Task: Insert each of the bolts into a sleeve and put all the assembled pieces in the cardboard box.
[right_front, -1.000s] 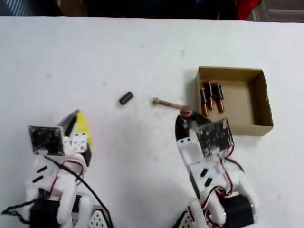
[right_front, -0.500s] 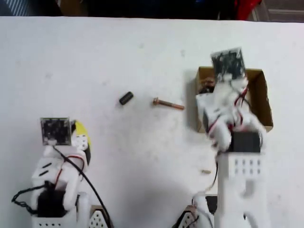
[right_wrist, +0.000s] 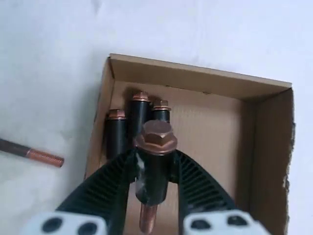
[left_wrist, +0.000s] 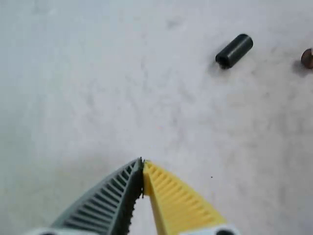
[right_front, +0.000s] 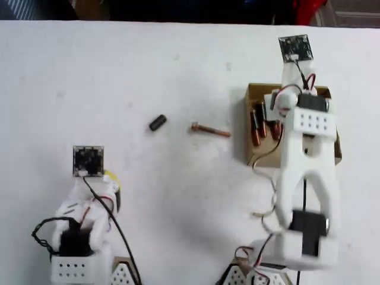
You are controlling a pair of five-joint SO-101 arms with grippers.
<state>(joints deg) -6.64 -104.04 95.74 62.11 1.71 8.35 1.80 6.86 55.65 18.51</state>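
Note:
My right gripper (right_wrist: 154, 157) is shut on an assembled piece (right_wrist: 152, 169), a copper bolt in a black sleeve, held just above the cardboard box (right_wrist: 210, 83). Three assembled pieces (right_wrist: 139, 115) lie against the box wall beneath it. In the high view the right arm (right_front: 306, 154) stretches over the box (right_front: 261, 92). A loose black sleeve (right_front: 157, 123) and a loose copper bolt (right_front: 211, 130) lie on the white table left of the box. My left gripper (left_wrist: 142, 167) is shut and holds nothing, well short of the sleeve (left_wrist: 234, 50).
The bolt (right_wrist: 34, 152) lies just outside the box's side wall. The left arm (right_front: 83, 219) sits folded at the table's front left. Dark clutter lines the far table edge (right_front: 178, 21).
The right arm has swung from the table near the loose bolt out over the box with the piece in its gripper. The left arm has drawn back toward its base.

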